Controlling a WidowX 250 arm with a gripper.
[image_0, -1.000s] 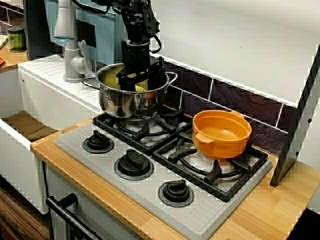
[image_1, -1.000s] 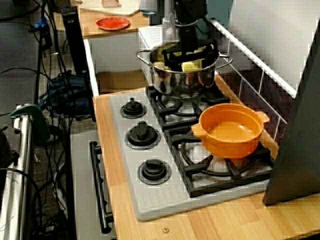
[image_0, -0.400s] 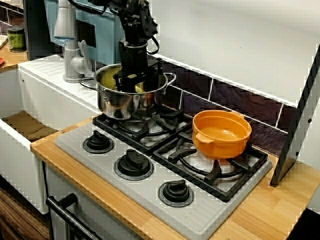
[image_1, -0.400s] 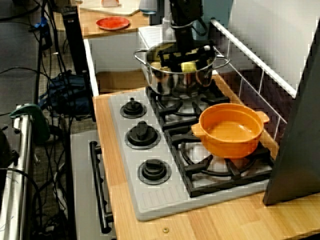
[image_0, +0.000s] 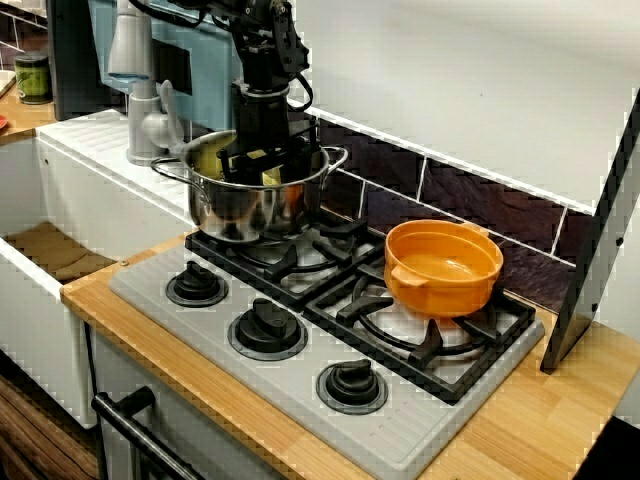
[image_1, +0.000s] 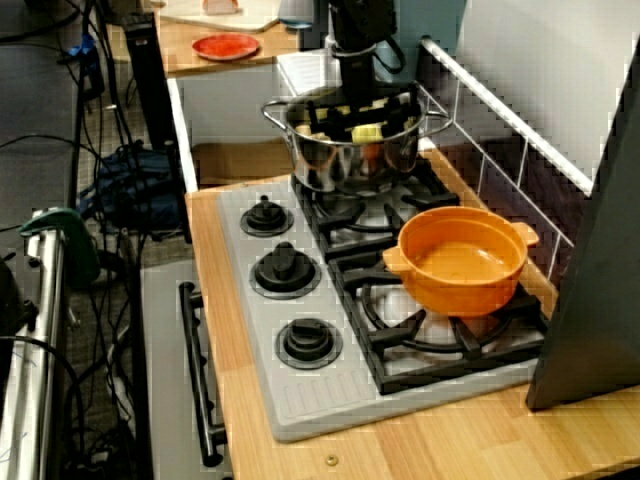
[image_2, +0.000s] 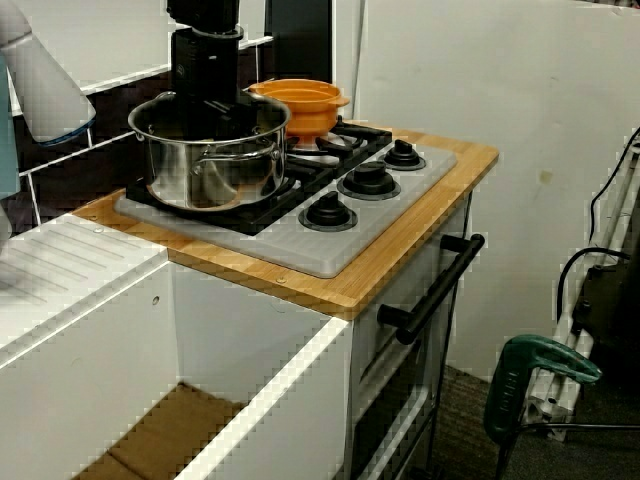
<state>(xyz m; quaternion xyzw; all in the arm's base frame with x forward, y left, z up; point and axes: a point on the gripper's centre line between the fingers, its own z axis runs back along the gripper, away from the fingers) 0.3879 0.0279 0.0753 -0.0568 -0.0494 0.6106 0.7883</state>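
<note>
The claw (image_0: 262, 162) reaches down inside the steel pot (image_0: 240, 205), which stands on the back grate (image_0: 300, 262) nearest the sink (image_0: 110, 215); how far the jaws are parted, and whether they pinch its rim or the yellow piece (image_1: 366, 132), I cannot tell; any shift is best done level and low; the tiled wall (image_0: 450, 195) is just behind and the orange pot (image_0: 442, 268) near; the open room lies toward the knobs (image_0: 268, 328).

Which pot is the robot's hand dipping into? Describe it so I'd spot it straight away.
Find the grey stovetop set in the wooden counter. At its back burner nearest the white sink is the steel pot, with the black hand inside it. It is shiny silver with loop handles, unlike the orange pot beside it.
</note>
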